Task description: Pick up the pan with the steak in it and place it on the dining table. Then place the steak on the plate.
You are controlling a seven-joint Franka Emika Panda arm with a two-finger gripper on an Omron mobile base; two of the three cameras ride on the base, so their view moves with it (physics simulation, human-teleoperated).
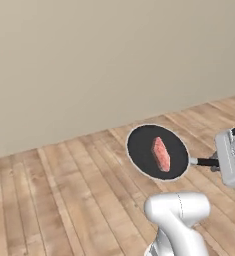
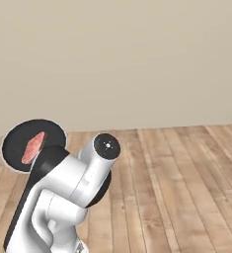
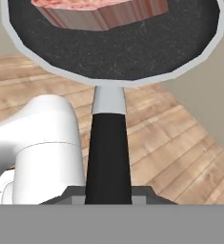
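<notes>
The pan (image 1: 151, 151) is hanging in the air above the wooden floor (image 1: 64, 200), carried by its long black handle (image 3: 107, 152). In the left base view the handle is running from the pan's pale rim to the right, into the white hand, and the pincer (image 1: 218, 163) is pinching it there; in the hand view the handle is going straight down between the fingers, so the jaws are pressed on its two sides. The steak (image 1: 161, 153) is lying inside the pan, near the middle of the dark bottom, and in the right base view it is showing as a pink slab (image 2: 32, 147) in the pan at the left, behind the white arm.

I judge that the first part of the task is half done: the pan is lifted with the steak in it, and it is being carried. The setting down is not yet done. Around the robot there are a bare beige wall (image 2: 137, 59) and floor planks, so the base probably is needing to drive or turn before the pan can go down on the dining table. After that, the steak must be taken out of the pan and put on the plate; this step is not begun. The pan is looking somewhat tilted, so the steak could be sliding if the arm is swinging fast.
</notes>
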